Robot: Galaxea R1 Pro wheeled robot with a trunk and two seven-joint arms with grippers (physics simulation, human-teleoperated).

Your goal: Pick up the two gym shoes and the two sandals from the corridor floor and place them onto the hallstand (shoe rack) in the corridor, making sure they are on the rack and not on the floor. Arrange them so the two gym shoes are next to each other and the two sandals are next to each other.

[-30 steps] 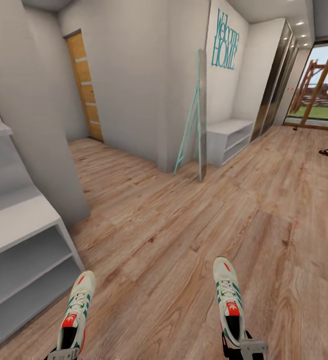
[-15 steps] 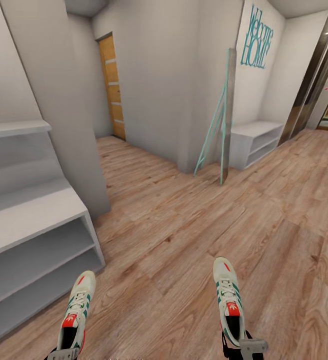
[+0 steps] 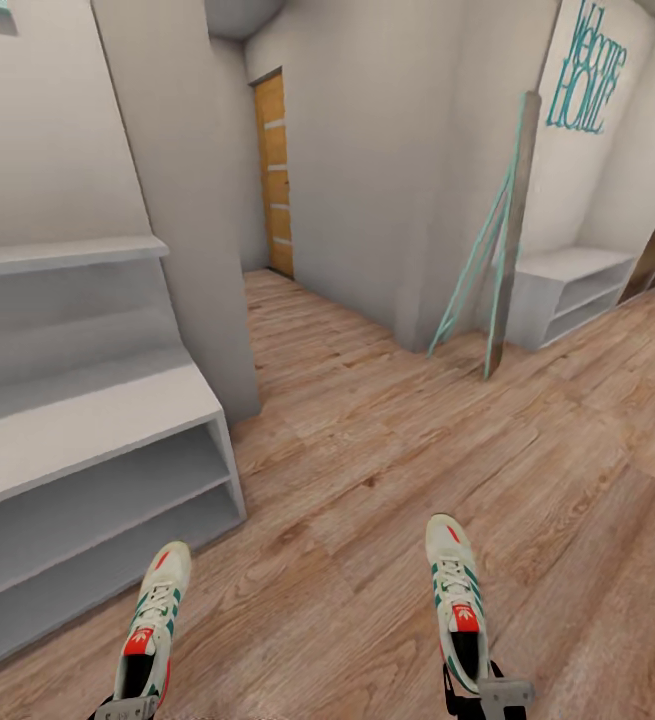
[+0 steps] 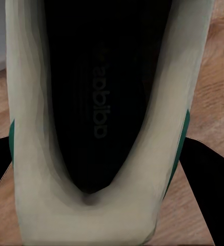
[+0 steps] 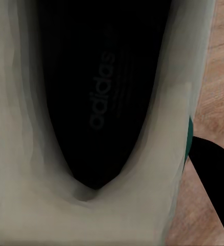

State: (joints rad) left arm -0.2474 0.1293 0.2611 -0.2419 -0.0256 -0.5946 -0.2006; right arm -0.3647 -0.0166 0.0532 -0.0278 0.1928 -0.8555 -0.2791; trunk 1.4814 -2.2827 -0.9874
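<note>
Two cream-white gym shoes with green stripes and red tongues hang over the corridor floor (image 3: 387, 470), toes pointing away from me. My left gripper (image 3: 130, 702) is shut on the heel of the left gym shoe (image 3: 154, 620). My right gripper (image 3: 474, 690) is shut on the heel of the right gym shoe (image 3: 457, 600). Each wrist view looks into a shoe's black inside (image 4: 99, 97) (image 5: 101, 97), with a dark finger (image 4: 206, 174) (image 5: 214, 169) beside the heel. The hallstand (image 3: 87, 420) stands at the left, its two open tiers bare. The sandals are out of view.
A wall corner (image 3: 207, 250) juts out just behind the hallstand. A teal-framed panel (image 3: 502, 250) leans on the far wall beside another low white rack (image 3: 567, 290). A wooden door (image 3: 275, 170) closes the side passage. Open plank floor lies ahead and to the right.
The whole picture has slid to the right, so the camera has turned left. The hallstand now shows more fully, and the glass door and far sandal have left view. Both shoes stay gripped.
</note>
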